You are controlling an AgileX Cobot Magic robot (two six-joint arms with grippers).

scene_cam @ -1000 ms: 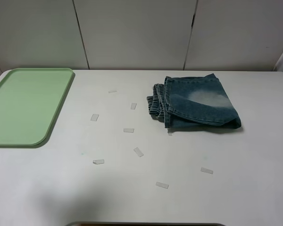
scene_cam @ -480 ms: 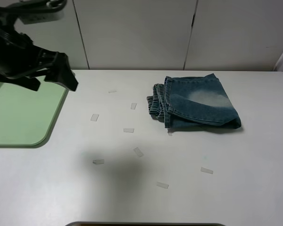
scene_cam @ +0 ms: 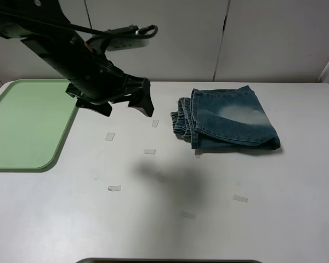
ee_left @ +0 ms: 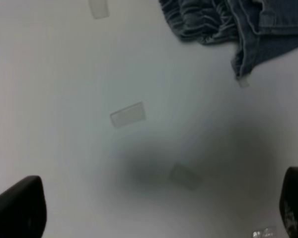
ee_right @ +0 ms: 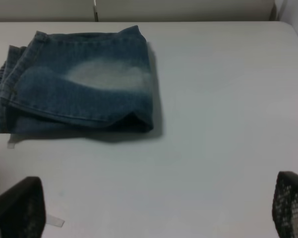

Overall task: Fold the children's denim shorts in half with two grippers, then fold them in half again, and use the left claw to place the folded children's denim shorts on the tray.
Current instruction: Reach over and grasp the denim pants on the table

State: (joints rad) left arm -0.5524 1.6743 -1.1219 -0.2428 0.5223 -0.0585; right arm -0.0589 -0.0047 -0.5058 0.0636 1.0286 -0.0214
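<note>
The children's denim shorts (scene_cam: pixel 233 121) lay folded into a compact bundle on the white bench (scene_cam: pixel 296 219), right of the middle and toward its far edge. Their gathered waistband was turned toward the tray side, and a whitish worn patch showed on top. The pale green tray (scene_cam: pixel 22 129) sat at the bench's far left corner, well apart from the shorts. The left gripper (scene_cam: pixel 127 108), all black, hung above the bench between tray and shorts, clear of the cloth, its jaws wide with nothing between them. The right gripper (ee_right: pixel 151 208) showed only in its own wrist view, its jaws likewise wide and holding nothing, with the shorts lying beyond them. Several small pale slips (scene_cam: pixel 149 151) lay scattered on the bench, where the arm's shadow fell among them.
</note>
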